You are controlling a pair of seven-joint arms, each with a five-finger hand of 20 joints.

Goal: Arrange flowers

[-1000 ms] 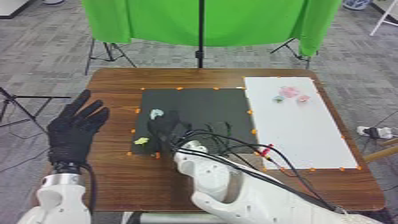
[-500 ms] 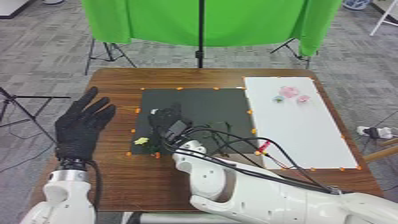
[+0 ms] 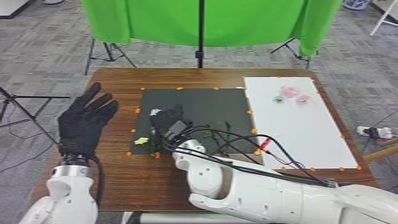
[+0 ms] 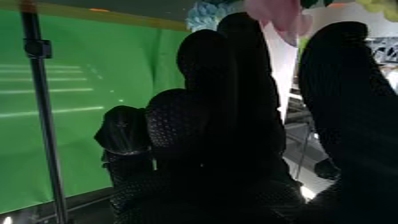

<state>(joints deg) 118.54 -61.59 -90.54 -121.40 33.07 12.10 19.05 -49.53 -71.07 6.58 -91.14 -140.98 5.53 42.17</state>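
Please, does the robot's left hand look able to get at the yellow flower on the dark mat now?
Probably yes: the left hand is near the yellow flower, with nothing visible between them. However, the right hand is close to the flower too, so the hands might meet.

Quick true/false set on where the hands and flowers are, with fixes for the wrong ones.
1. The right hand is over the black mat. True.
2. The left hand is over the white board. False: the left hand is left of the black mat.
3. Pink flowers lie on the white board. True.
4. The yellow flower lies beside the pink flowers. False: the yellow flower is on the black mat.
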